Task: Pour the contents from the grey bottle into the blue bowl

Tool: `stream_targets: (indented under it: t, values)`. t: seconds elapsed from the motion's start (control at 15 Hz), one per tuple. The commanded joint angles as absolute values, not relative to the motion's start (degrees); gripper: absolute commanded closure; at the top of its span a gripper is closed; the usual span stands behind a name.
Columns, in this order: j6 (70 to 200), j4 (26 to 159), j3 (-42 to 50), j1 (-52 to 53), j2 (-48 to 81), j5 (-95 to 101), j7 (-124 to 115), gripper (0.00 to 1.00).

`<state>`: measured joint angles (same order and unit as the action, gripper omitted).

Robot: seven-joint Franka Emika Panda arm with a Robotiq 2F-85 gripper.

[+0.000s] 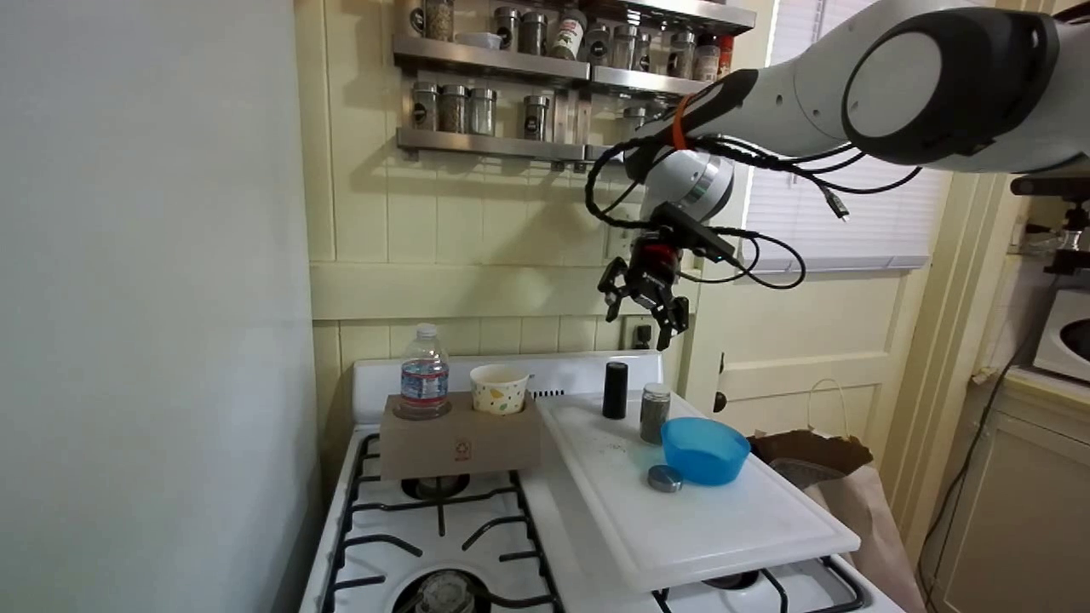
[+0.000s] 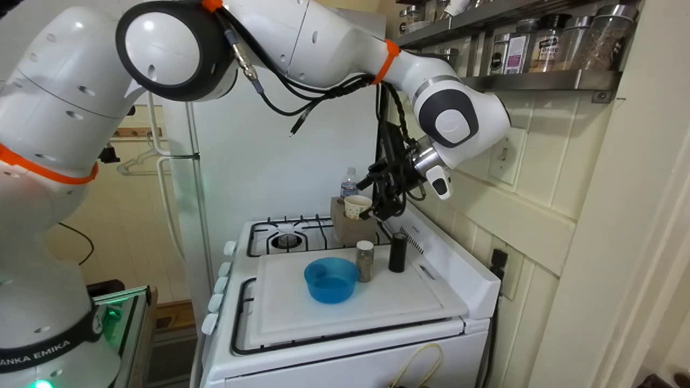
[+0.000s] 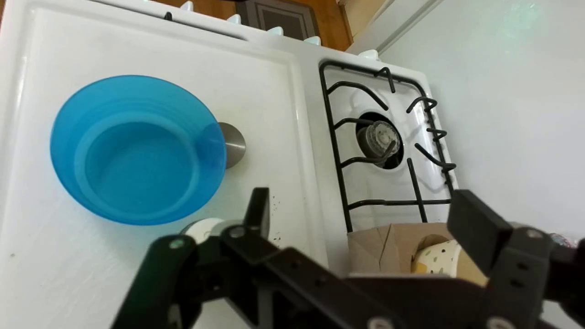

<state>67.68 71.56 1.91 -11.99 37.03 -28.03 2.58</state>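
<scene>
Water bottle point(image 1: 424, 379): clear, with a red-and-blue label, upright on the cardboard box point(image 1: 460, 449), which sits on the stove point(image 1: 562, 519).
Paper cup point(image 1: 498, 398): pale and speckled, seated in the same box, just beside the water bottle.
Black bottle point(image 1: 615, 390): upright on the white board point(image 1: 732, 536), which lies on the stove.
My jaws: released, fingertips point(image 3: 477, 228) spread wide apart; I hold them in the air, well above the white board.
Grey bottle point(image 1: 654, 417): upright on the board in both exterior views, just beside the blue bowl point(image 1: 705, 455); whether they touch, I cannot tell.
Metal lid point(image 1: 664, 478): flat on the board, by the bowl.
Blue bowl: on the board, open side up.
</scene>
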Motion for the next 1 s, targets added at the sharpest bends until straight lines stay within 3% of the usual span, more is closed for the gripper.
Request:
stream_targets:
  t: [0.0, 0.93]
  values:
    - [67.42, 71.15, 1.77, -12.12, 37.19, -27.79, 2.51, 0.00]
    - [68.68, 73.00, 1.65, -8.60, 37.06, -22.14, 2.51, 0.00]
